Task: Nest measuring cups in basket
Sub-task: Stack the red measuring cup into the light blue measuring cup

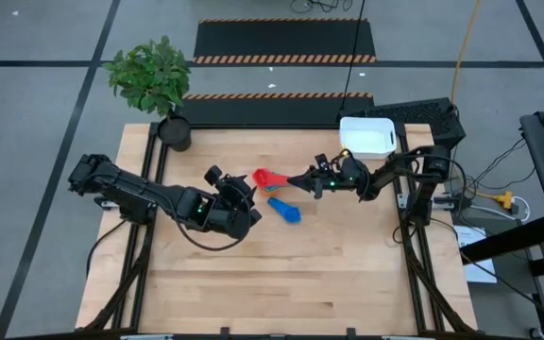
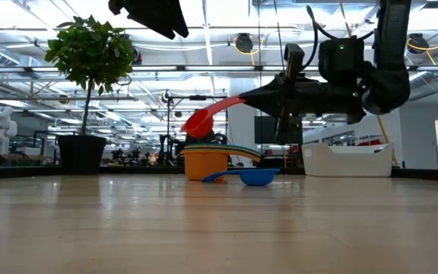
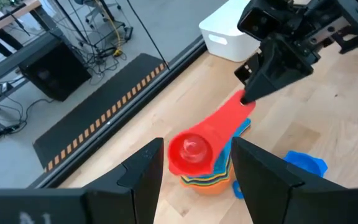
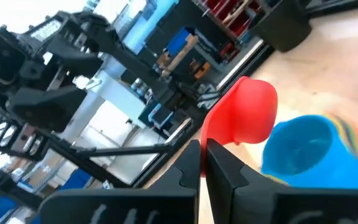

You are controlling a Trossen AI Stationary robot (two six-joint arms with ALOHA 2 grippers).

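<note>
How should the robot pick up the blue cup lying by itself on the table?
By its handle. The blue cup lies apart from the stack, its flat handle pointing away from the bowl. Coming straight down across that thin handle looks easiest; the round bowl seems harder to pinch.

overhead, table-level, two close wrist views

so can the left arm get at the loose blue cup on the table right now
Probably yes: the blue cup lies alone on bare wood beside the open left gripper. The right gripper, holding the red cup, is above the stack, not over it.
</note>
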